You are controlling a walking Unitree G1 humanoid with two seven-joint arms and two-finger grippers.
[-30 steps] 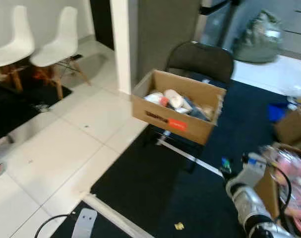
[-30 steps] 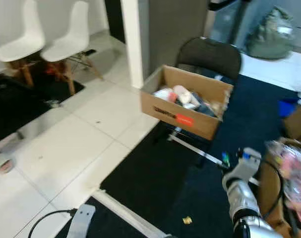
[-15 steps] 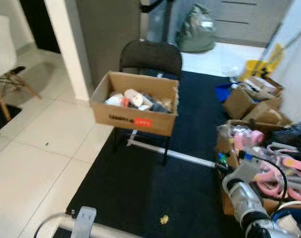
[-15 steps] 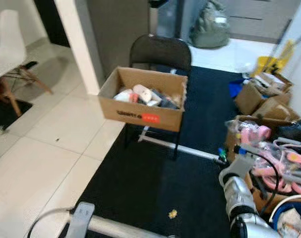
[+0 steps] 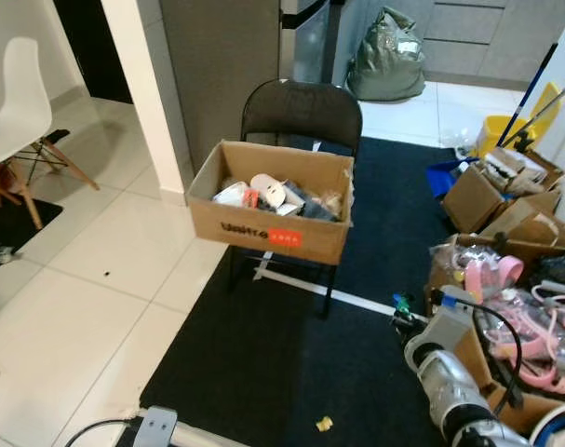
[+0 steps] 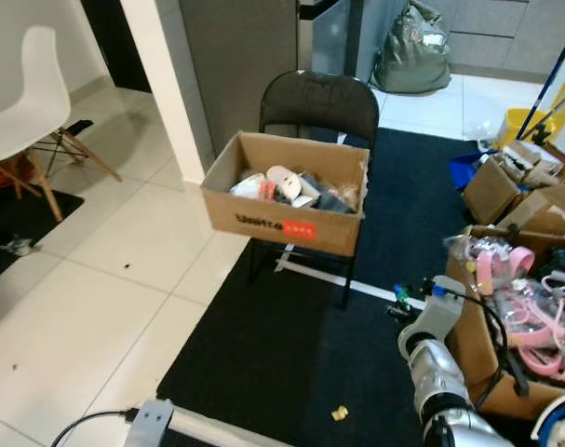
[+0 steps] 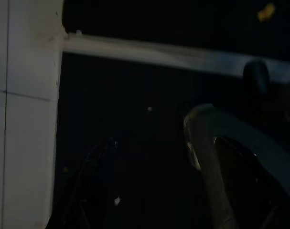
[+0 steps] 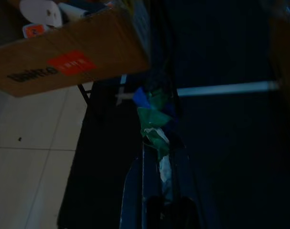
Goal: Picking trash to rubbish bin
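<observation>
White floor tiles give way to a dark carpet, and on it stands a black folding chair with an open cardboard box on its seat, already holding a jumble of cast-off items; this box looks to be serving as the rubbish bin. Over the last second the whole view has swung, so the box that sat off to the upper right and tilted in the picture is now squarely ahead and level, which reads as the robot turning to face it rather than the box moving. The right gripper is held out low at the robot's right side, its fingers clamped on a crumpled green and blue wrapper, with the box front ahead of it in the right wrist view. The box and the gripper are well apart, so the carry seems about halfway, with an approach and a lift over the rim left. The left gripper hangs idle over the dark carpet; I cannot tell how its fingers stand. A small yellow scrap lies on the carpet near the robot, likely another piece to collect.
</observation>
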